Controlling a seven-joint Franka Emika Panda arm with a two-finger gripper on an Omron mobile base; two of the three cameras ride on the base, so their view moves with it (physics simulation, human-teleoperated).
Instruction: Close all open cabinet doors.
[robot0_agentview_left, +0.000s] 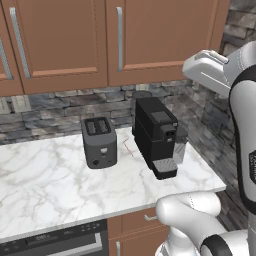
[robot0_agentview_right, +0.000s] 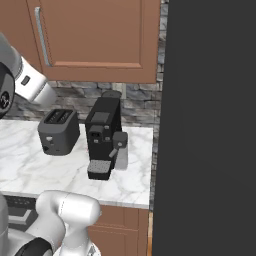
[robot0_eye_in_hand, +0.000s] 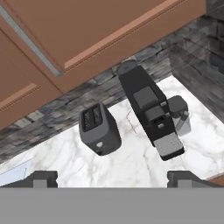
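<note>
Above a marble counter (robot0_agentview_left: 45, 180) in a simulated kitchen, the tall reddish-brown cabinet doors (robot0_agentview_left: 60, 40) hung along the wall over a stone backsplash (robot0_agentview_left: 65, 105), each carrying a long silver bar handle (robot0_agentview_left: 119, 37). From the left base view, the doors over the counter appeared to sit flush with their frames; whether any stood ajar beyond the picture's edge could not be told. A dark flat slab (robot0_agentview_right: 210, 130) rose at the counter's end in the right base view, and what it was could not be made out.

On the counter stood a black coffee machine (robot0_agentview_left: 157, 135) and, just beside it, a dark grey toaster (robot0_agentview_left: 99, 141), the two apart from one another.

The white arm (robot0_agentview_left: 242, 125) was raised to the right of the doors, touching none of them. In the hand view, the gripper (robot0_eye_in_hand: 113, 178) showed its fingers (robot0_eye_in_hand: 41, 178) spread wide with nothing between them.

By appearances, the step in hand was the search for a door left open. The next move would call for finding one, then setting the hand against its outer face and pushing it home.
</note>
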